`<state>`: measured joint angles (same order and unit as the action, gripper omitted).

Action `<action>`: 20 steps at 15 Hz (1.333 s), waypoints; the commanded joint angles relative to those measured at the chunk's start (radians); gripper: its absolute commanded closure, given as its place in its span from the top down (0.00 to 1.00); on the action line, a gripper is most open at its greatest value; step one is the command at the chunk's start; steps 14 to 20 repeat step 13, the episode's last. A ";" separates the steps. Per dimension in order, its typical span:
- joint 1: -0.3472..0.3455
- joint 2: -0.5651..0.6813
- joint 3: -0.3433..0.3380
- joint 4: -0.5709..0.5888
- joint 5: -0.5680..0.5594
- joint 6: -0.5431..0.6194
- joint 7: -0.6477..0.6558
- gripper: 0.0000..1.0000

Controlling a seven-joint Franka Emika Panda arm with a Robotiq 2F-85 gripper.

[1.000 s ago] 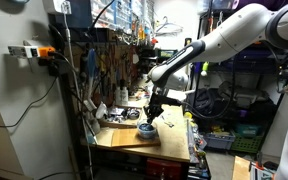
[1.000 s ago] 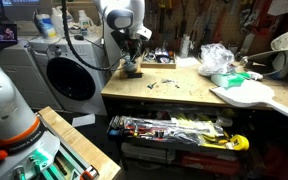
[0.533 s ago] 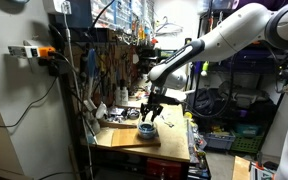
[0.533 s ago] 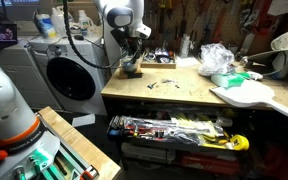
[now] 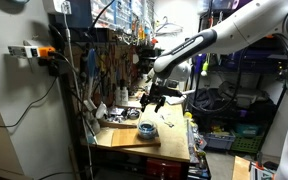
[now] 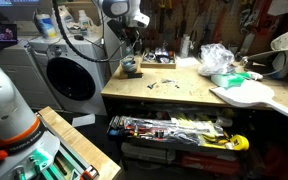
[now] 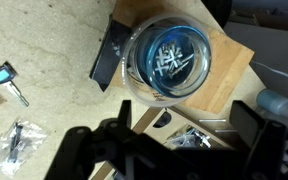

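**Claw spread and empty over a round jar of metal bits**

Claw: dark, blocky fingers stand wide apart with nothing between them. It hangs straight above the jar and clear of it. Both exterior views show the same gap of air between the claw and the jar.

Jar: round with a clear, glossy wall and a deep blue inside. A small heap of thin, pale metal pieces lies at the bottom; they are too fine to name. It is open at the top and stands upright.

It sits on a wooden block of light, smooth, square-cut ply, near one corner. A flat black bracket, matte and angular, lies against the jar's side on the block's edge.

The bench top around it is pale, speckled and rough. A small blue-headed key lies apart from the block. A crinkled clear bag of small parts lies nearer the fingers.

Farther out, an exterior view shows a pegboard crowded with hanging tools behind the bench. Another shows a white drum machine beside the bench end where the jar stands.
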<state>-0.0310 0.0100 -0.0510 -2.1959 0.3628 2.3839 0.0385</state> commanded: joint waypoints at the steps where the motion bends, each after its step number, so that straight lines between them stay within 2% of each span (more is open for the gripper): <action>1: -0.012 -0.153 -0.002 -0.103 -0.127 -0.029 0.049 1.00; 4: -0.027 -0.246 0.008 -0.140 -0.295 -0.093 0.076 1.00; 8: -0.042 -0.337 0.013 -0.178 -0.424 -0.157 0.051 1.00; 9: -0.028 -0.272 0.004 -0.122 -0.365 -0.135 0.058 1.00; 12: -0.032 -0.312 0.006 -0.146 -0.398 -0.151 0.055 1.00; 20: -0.032 -0.313 0.006 -0.148 -0.400 -0.151 0.055 1.00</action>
